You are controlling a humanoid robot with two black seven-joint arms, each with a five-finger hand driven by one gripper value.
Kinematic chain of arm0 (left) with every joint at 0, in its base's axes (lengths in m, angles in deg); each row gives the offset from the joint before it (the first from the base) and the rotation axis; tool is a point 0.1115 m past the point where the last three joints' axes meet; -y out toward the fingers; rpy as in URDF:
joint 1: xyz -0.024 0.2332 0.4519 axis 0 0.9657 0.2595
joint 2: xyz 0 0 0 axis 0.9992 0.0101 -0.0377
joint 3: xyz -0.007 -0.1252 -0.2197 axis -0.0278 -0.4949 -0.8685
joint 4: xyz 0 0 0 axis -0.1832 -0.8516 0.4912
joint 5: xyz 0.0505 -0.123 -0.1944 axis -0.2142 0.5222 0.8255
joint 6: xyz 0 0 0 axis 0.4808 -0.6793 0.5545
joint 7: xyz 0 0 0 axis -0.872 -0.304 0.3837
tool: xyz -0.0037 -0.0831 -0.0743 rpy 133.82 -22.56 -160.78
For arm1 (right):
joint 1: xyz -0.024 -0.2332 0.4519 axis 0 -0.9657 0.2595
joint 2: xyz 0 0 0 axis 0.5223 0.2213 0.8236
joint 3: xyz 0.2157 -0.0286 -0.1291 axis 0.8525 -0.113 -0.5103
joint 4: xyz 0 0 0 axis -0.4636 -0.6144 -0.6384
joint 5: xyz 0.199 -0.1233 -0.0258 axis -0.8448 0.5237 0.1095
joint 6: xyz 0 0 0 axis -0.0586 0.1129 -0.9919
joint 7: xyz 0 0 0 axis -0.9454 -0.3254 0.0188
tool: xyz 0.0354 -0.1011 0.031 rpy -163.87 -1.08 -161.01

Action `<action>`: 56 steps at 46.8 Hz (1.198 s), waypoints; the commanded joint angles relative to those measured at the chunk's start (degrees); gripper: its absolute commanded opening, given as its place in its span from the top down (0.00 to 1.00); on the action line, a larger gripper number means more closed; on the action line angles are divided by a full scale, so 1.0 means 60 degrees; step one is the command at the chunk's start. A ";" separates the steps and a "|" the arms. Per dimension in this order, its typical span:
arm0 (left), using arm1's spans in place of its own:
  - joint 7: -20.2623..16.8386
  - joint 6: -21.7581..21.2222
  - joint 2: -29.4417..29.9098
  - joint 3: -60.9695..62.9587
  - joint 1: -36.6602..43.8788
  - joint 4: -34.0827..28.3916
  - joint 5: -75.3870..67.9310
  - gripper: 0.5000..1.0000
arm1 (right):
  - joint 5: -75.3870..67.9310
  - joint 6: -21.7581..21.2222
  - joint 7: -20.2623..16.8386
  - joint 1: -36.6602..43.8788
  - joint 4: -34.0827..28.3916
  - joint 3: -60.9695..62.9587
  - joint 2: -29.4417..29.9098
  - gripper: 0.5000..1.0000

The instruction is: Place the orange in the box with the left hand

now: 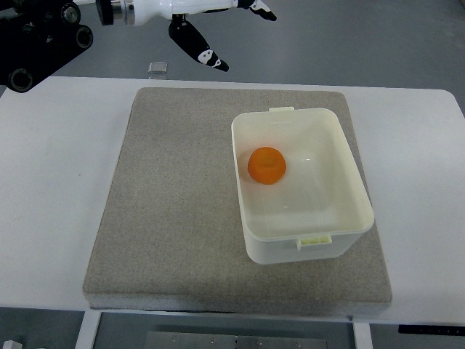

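bright orange fruit (267, 165) in a cream-white box (349, 218), speckled grey mat (174, 203), plain white table (51, 189), hand (218, 29) white with black fingertips

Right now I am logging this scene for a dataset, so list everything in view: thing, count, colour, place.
orange: one, orange, inside the box against its left wall
box: one, cream-white plastic, open, on the right part of the mat
mat: one, grey felt-like, centre of the table
table: one, white, under the mat
small clear item: one, transparent, beyond the table's far edge; too small to identify
left hand: one, white with black fingers, top edge above the mat's far side, fingers spread, holding nothing
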 commanded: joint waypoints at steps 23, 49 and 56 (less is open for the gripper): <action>0.0000 -0.1681 -0.0194 0.0046 0.1583 -0.1367 0.3789 0.06 | 0.0000 0.0000 0.0000 -0.0003 0.0000 0.0000 0.0000 0.14; 0.0000 -0.1666 -0.2142 0.0031 0.2140 -0.3813 0.7304 0.06 | 0.0000 0.0000 0.0000 -0.0003 0.0000 0.0000 0.0000 0.14; 0.0792 -0.1520 -0.2611 0.0031 0.2154 -0.4545 0.9923 0.06 | 0.0000 0.0000 0.0000 -0.0003 0.0000 0.0000 0.0000 0.14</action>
